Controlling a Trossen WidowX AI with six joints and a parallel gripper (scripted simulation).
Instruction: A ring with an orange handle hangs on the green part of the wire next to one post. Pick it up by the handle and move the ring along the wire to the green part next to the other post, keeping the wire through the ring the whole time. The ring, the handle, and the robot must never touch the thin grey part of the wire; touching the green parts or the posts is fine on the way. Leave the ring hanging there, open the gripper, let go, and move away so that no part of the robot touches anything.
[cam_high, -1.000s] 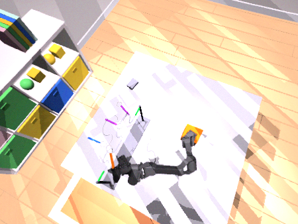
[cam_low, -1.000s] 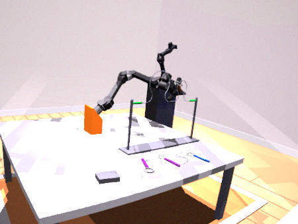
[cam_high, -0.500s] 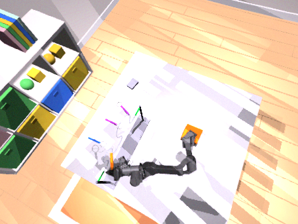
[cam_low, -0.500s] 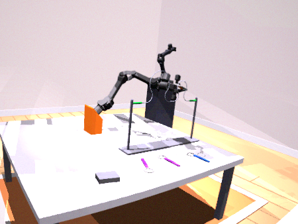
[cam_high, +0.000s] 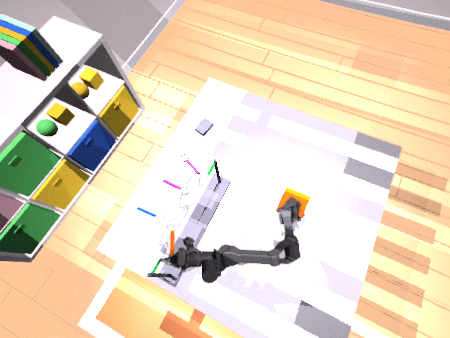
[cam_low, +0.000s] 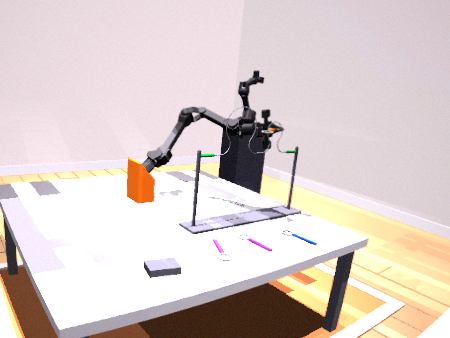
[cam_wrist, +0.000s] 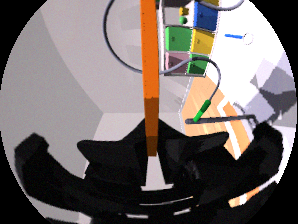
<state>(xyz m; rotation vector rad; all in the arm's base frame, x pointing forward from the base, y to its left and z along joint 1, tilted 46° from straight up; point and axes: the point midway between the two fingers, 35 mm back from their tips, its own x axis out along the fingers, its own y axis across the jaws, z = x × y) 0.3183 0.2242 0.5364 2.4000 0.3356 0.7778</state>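
Observation:
My gripper (cam_high: 171, 260) (cam_wrist: 150, 117) is shut on the orange handle (cam_high: 172, 242) (cam_low: 272, 130) (cam_wrist: 150, 60), up in the air near the wire's end at the right-hand post in the exterior view. The ring is above the wrist view's edge and too faint elsewhere to tell how it sits on the wire. The grey wire (cam_wrist: 219, 80) curves behind the handle in the wrist view. It ends in a green part (cam_high: 156, 266) (cam_low: 291, 151) (cam_wrist: 202, 111) at the near post (cam_low: 293, 175) (cam_wrist: 225, 120). The other green part (cam_high: 212, 167) (cam_low: 207, 155) is at the far post (cam_high: 217, 172) (cam_low: 196, 190).
The posts stand on a grey base (cam_low: 235, 220). A blue-handled ring (cam_high: 146, 212) (cam_low: 304, 239) and two magenta-handled rings lie on the table. A grey box (cam_high: 204, 127) (cam_low: 162, 267) lies near one edge. An orange block (cam_high: 295, 194) (cam_low: 140, 185) stands by part of the arm.

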